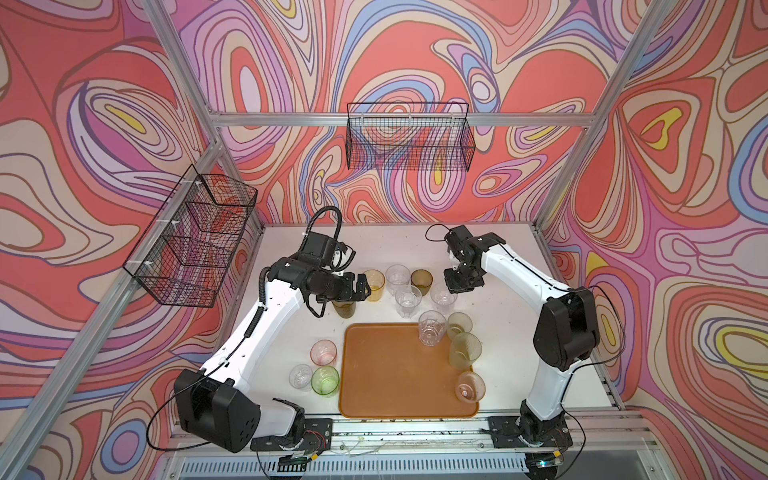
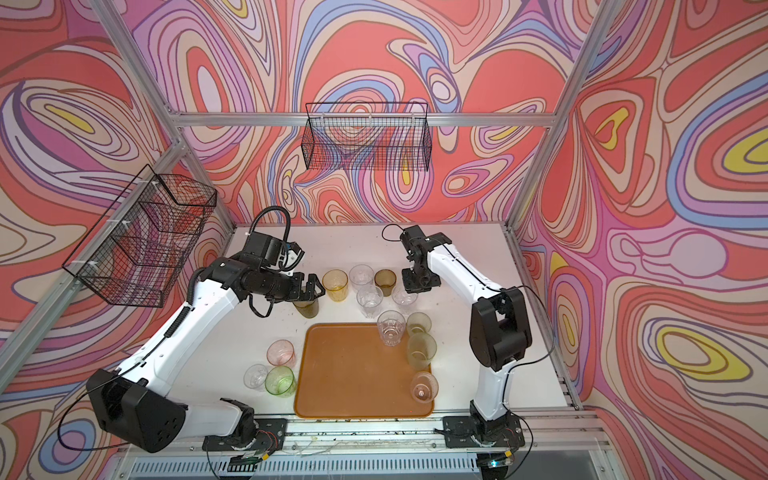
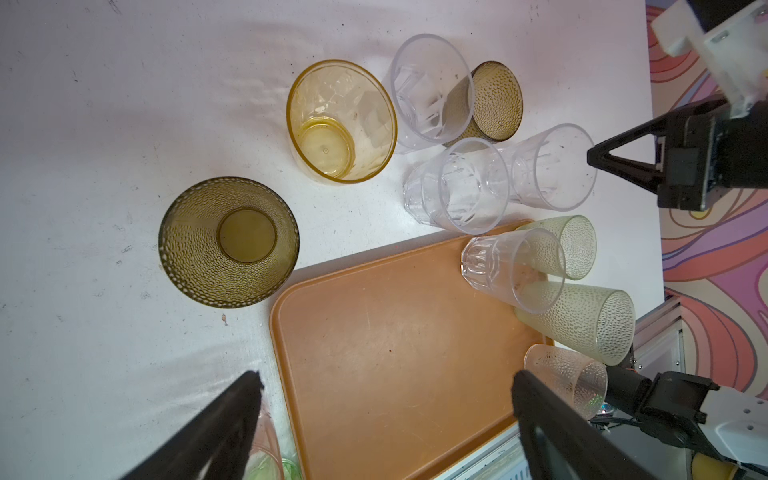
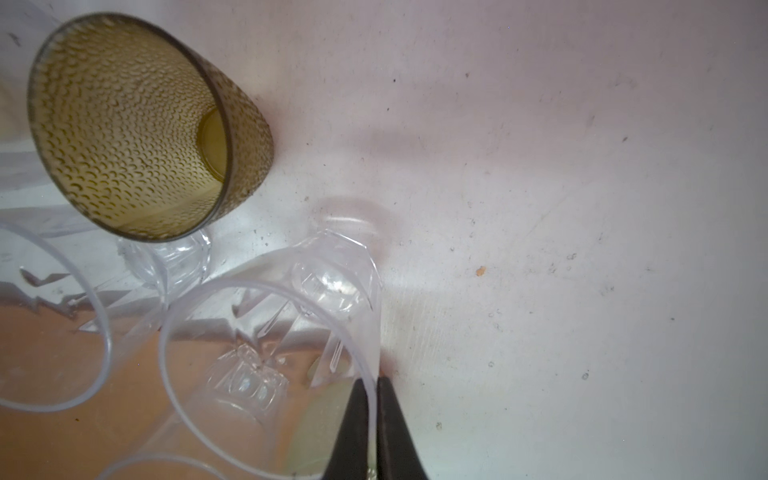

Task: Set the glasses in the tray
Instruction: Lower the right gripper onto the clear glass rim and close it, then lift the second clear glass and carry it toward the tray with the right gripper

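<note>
The orange-brown tray [image 1: 386, 386] [image 2: 345, 374] [image 3: 395, 353] lies at the table's front middle. On its right side stand a clear glass [image 1: 431, 328], a frosted green glass [image 1: 464, 351] and a pink glass [image 1: 469, 386]. Behind the tray, my right gripper [image 1: 459, 286] [image 4: 372, 380] is shut on the rim of a clear faceted glass [image 1: 443, 300] [image 4: 270, 332] [image 3: 548, 166]; one finger is inside it, one outside. My left gripper [image 1: 365, 289] [image 3: 386, 380] is open and holds nothing. It hangs above an olive glass [image 1: 345, 309] [image 3: 228, 243], beside an amber glass [image 1: 374, 284].
Two clear glasses [image 1: 397, 279] [image 1: 408, 301] and an olive-brown one [image 1: 422, 282] [image 4: 137, 124] crowd the held glass. A second frosted green glass [image 1: 459, 324] stands at the tray's far right corner. Pink [image 1: 323, 353], clear [image 1: 301, 377] and bright green [image 1: 325, 380] glasses stand left of the tray. Wire baskets [image 1: 409, 137] hang on the walls.
</note>
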`<action>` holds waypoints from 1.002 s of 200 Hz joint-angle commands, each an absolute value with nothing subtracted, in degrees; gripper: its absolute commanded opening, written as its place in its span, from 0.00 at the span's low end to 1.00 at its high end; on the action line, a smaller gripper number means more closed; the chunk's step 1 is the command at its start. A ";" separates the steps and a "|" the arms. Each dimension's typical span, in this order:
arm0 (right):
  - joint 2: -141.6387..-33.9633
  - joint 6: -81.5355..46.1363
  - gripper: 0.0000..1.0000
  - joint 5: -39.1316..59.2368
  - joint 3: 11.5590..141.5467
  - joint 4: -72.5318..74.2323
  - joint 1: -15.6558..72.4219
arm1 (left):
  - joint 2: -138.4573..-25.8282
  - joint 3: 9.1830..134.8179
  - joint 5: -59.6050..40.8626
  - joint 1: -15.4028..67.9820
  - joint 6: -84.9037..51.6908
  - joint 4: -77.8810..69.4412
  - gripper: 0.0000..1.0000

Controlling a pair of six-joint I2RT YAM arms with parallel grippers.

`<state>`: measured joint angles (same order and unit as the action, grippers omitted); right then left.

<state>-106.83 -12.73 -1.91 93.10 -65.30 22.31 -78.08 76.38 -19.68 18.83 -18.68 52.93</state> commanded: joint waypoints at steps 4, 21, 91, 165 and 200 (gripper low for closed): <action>-104.02 -12.48 0.00 -2.49 95.64 -67.34 22.19 | -77.24 75.76 -19.61 19.16 -18.28 53.79 0.97; -103.56 -12.57 0.00 -2.20 96.44 -68.20 22.24 | -77.40 75.85 -19.86 19.14 -18.28 53.70 0.97; -101.87 -11.75 0.00 -1.84 101.70 -74.85 22.23 | -78.04 76.33 -20.52 19.16 -18.46 52.87 0.97; -97.09 -9.09 0.00 -0.56 103.18 -78.53 22.21 | -79.62 77.85 -21.22 19.12 -18.36 52.84 0.97; -94.86 -7.15 0.00 0.91 102.64 -78.91 22.36 | -79.63 77.70 -21.35 19.16 -18.72 52.59 0.97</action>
<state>-97.51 -9.10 -0.89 101.51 -78.08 22.31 -79.31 76.42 -20.71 18.83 -18.70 52.86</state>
